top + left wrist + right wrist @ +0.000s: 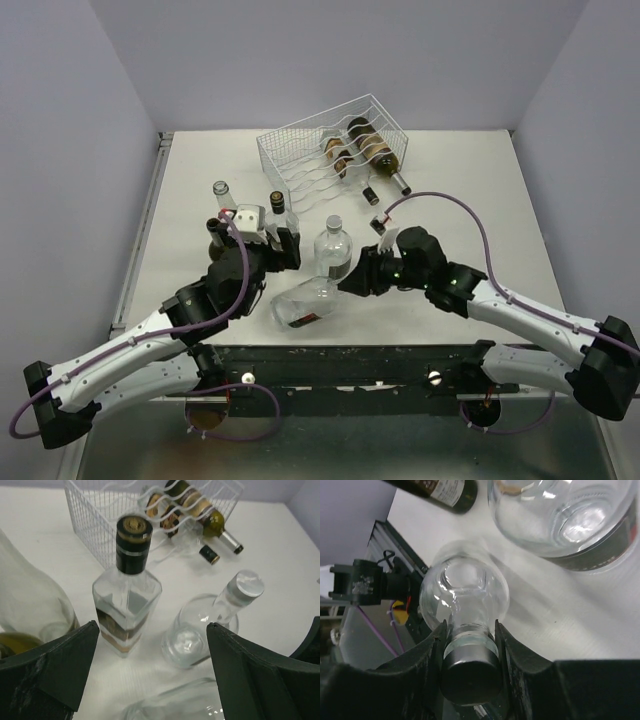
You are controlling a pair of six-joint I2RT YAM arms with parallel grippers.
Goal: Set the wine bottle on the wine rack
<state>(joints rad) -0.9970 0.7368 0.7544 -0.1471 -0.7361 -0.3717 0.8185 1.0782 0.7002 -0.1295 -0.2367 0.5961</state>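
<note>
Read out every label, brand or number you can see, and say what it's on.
No text is readable.
Label on the square bottle: blurred.
Label on the dark bottle: print blurred.
Label on the clear bottle lying down: too small.
Labels on the racked bottles in the wine rack: too small.

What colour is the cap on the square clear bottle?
Black with a gold top: the cap shows best in the left wrist view.

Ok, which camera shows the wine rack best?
Top external: the whole wine rack shows, with bottles lying in it. Left wrist cuts off its far part; right wrist misses it.
</note>
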